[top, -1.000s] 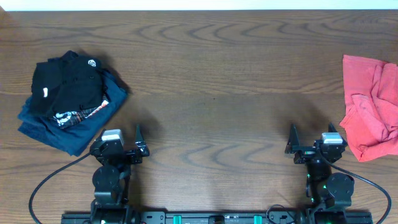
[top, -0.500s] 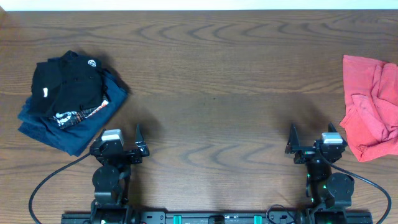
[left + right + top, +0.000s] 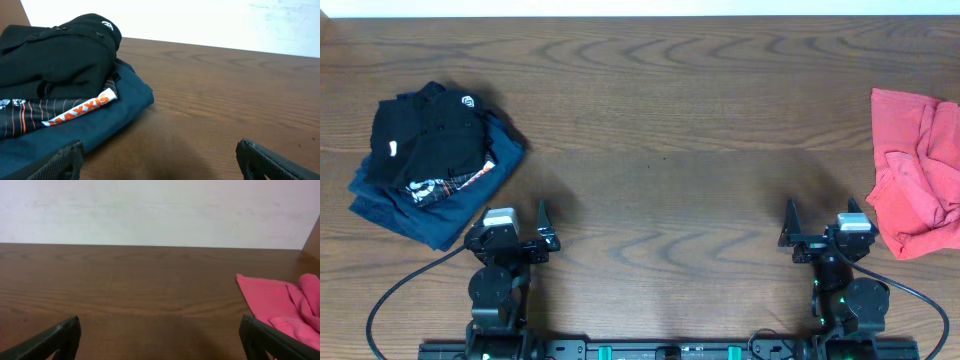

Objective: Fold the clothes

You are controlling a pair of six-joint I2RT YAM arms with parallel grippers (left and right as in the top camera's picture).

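1. I see the coral-red T-shirt [image 3: 918, 170] lying crumpled and unfolded at the right edge of the wooden table [image 3: 660, 120]. The overhead frame cuts off part of it.
2. My right gripper [image 3: 160, 332] is held well above the table near the front edge, just left of the shirt and not touching it. Its jaws are spread wide and grip nothing.
3. Through the right wrist camera, the shirt shows ahead and off to the right, beyond the right-hand finger.
4. My left gripper [image 3: 157, 157] sits near the front edge on the left side, also spread wide and gripping nothing.
5. Just ahead and to its left, a black folded garment [image 3: 430, 130] with white logos rests on a navy-blue folded garment [image 3: 440, 215].
6. An orange-lettered label [image 3: 82, 111] reading "MAXXIS" shows between them.
7. The shirt and that stack lie well apart, on opposite sides of the table.
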